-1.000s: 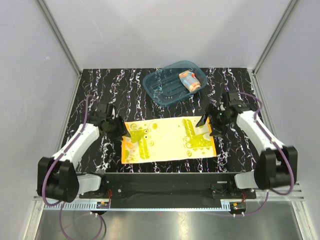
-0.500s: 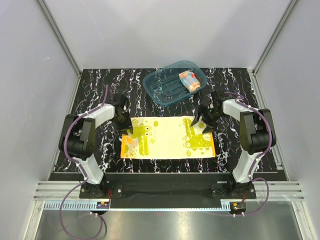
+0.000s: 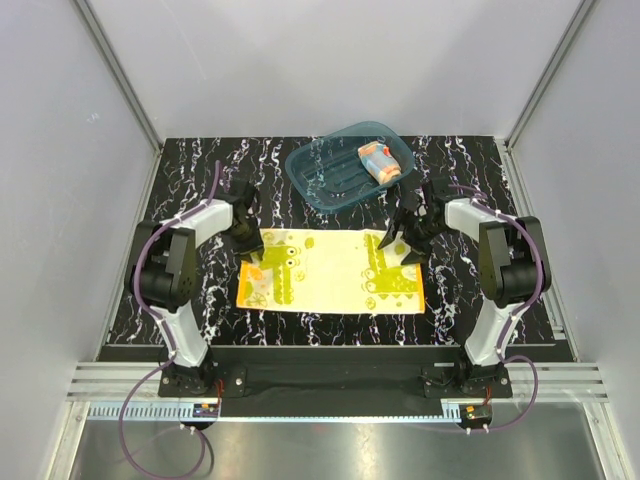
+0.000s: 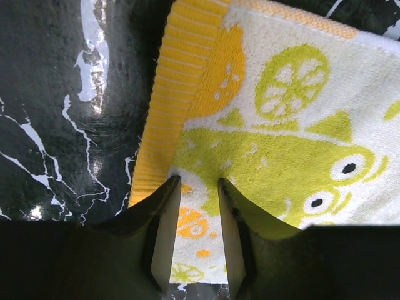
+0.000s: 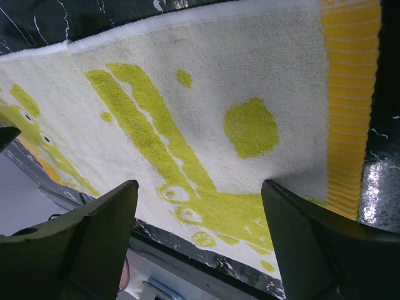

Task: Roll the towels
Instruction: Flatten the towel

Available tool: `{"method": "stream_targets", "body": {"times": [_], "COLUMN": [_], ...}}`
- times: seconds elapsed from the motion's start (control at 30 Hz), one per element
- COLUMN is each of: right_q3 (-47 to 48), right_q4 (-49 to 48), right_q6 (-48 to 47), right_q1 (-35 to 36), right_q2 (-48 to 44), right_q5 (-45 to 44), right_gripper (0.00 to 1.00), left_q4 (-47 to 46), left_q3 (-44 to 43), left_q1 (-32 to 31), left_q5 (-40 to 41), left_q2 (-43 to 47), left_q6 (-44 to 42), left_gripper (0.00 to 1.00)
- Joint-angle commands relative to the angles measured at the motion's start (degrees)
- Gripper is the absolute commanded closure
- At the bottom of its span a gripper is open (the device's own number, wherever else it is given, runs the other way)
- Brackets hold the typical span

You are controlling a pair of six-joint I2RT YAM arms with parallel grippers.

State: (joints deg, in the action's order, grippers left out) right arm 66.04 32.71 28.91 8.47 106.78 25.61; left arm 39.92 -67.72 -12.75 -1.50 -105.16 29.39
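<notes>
A white towel point(image 3: 330, 275) with lime-green crocodiles and orange-yellow ends lies flat on the black marbled table point(image 3: 190, 170), its long side running left to right. My left gripper point(image 3: 252, 248) rests on its far left corner. In the left wrist view the jaws point(image 4: 199, 184) stand a narrow gap apart, with flat towel point(image 4: 281, 125) showing between them and nothing pinched. My right gripper point(image 3: 405, 243) hovers over the far right end, and its jaws point(image 5: 199, 187) are spread wide above the towel point(image 5: 219, 81). A second towel point(image 3: 378, 160), rolled up, orange and light blue, lies in the tub.
A teal translucent tub point(image 3: 330, 175) stands at the back of the table, just beyond the towel's far edge. Grey enclosure walls close in the sides and back. The towel's near edge lies close to the table's front edge.
Both grippers moved down onto the towel's far corners. The left jaws narrowed. The towel shifted slightly left.
</notes>
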Motion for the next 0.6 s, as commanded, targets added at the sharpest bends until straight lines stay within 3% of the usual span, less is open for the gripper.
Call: {"method": "stream_targets", "body": {"times": [0.0, 0.33, 0.5, 0.57], "right_q3": [1.4, 5.7, 8.2, 8.5], "right_q4": [-0.6, 6.8, 10.4, 11.0], "right_q6": [-1.3, -2.4, -3.6, -3.5], "right_q1": [0.2, 0.3, 0.9, 1.4], "right_q2": [2.1, -7.4, -13.5, -17.2], "right_q5": [-3.5, -6.1, -5.3, -5.0], "right_gripper": [0.12, 0.07, 0.04, 0.03], "left_q4": [0.9, 7.4, 10.4, 10.5], "left_q3": [2.2, 0.2, 0.6, 1.8], "left_q1": [1.1, 1.7, 1.7, 1.5], "left_q5": [5.1, 8.9, 7.9, 7.7], "left_q2": [0.9, 13.0, 24.4, 28.9], "left_q6": [-0.5, 0.2, 1.3, 1.7], "left_gripper": [0.63, 0.55, 0.43, 0.31]}}
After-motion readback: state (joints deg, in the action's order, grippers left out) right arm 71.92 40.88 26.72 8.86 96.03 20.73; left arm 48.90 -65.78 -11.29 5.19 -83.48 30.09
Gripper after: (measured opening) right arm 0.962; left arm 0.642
